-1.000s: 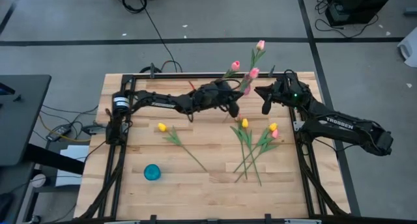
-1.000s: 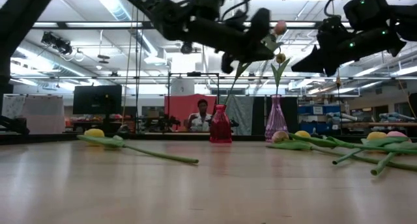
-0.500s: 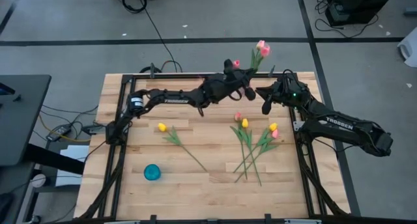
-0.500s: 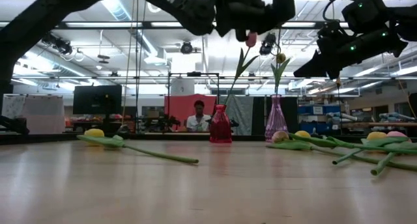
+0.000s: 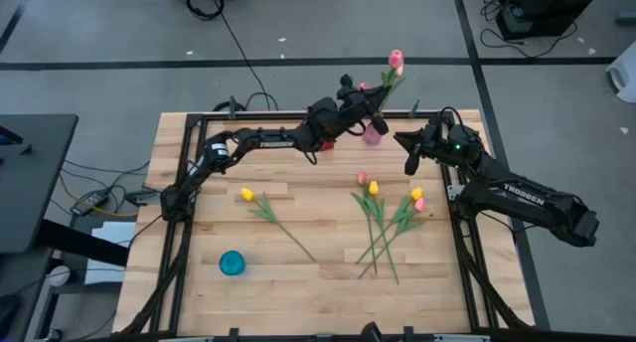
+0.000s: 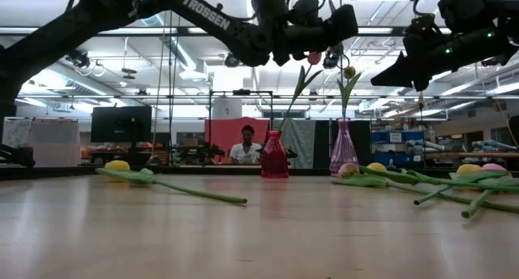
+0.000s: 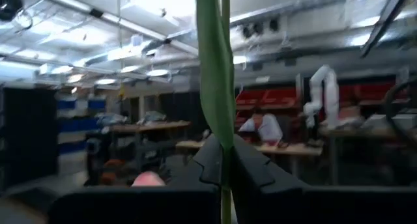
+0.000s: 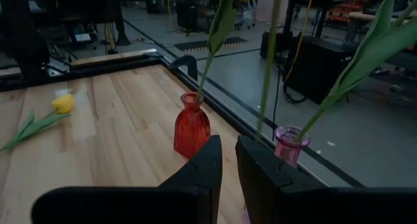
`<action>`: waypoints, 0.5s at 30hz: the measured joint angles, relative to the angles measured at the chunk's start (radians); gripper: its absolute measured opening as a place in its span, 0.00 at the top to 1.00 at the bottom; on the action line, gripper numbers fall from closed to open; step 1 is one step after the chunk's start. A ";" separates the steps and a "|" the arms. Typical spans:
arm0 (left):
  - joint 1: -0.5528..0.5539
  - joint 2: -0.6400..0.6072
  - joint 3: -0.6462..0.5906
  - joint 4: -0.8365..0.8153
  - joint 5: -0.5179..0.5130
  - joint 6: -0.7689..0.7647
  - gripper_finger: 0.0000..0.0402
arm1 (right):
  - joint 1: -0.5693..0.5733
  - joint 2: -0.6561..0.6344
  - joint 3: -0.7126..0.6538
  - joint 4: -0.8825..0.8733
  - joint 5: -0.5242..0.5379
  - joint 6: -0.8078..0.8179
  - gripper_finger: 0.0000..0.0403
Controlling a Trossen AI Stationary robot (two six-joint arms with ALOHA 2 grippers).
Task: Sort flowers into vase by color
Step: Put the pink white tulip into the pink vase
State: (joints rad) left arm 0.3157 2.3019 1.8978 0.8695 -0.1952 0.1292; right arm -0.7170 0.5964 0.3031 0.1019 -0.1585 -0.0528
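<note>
1. Two vases (image 5: 372, 135) are standing at the table's (image 5: 318, 282) 12 o'clock edge.
2. A lone flower (image 5: 266, 209) is lying toward 9 o'clock.
3. A flower cluster (image 5: 388, 223) is lying toward 3 o'clock.
4. A round object (image 5: 232, 262) is sitting toward 7 o'clock.

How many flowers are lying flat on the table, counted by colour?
Yellow flowers: 3
Pink flowers: 2
Total: 5
</note>
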 joint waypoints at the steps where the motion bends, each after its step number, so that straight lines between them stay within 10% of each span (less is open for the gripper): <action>1: 0.003 0.006 0.014 0.002 0.009 -0.003 0.96 | 0.000 0.000 0.000 -0.001 0.000 0.000 0.85; 15: 0.002 0.093 0.170 -0.079 -0.020 0.076 0.96 | 0.000 0.000 0.000 0.000 -0.023 -0.008 0.85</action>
State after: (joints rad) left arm 0.3180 2.3947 2.0678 0.7902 -0.2150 0.2053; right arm -0.7170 0.5968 0.3034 0.1020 -0.1814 -0.0605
